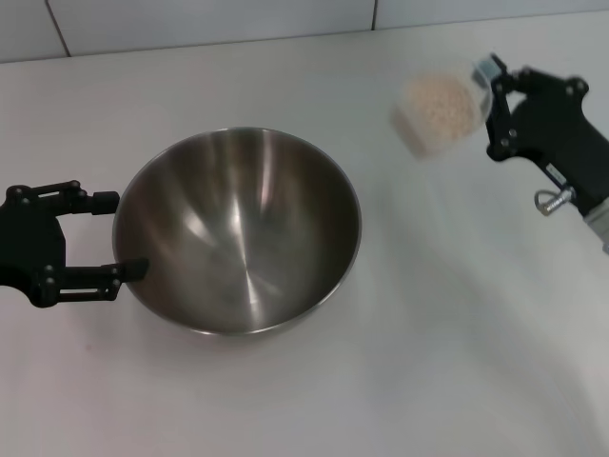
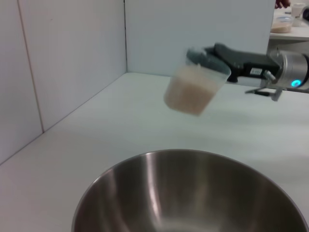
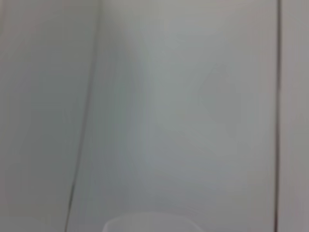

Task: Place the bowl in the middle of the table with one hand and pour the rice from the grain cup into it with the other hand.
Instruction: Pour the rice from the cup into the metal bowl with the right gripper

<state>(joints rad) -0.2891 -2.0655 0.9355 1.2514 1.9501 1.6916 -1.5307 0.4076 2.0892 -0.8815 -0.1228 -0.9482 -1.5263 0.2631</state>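
White counter (image 1: 447,314), tiled wall behind. Bowl (image 1: 243,233) sits mid-counter, empty; left end effector (image 1: 105,238) spread wide at its rim, not gripping. Right end effector (image 1: 497,103) clamps grain cup (image 1: 440,112) of rice (image 1: 442,105), airborne, well apart from bowl. Risk: tipping before it's over the rim dumps rice on counter

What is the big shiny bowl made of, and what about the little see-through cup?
The bowl looks like stainless steel: its brushed inside gleams and throws streaky reflections. The grain cup, held in the right pincer, seems to be clear plastic, since the pale rice shows through its thin wall. Glass cannot be fully ruled out.
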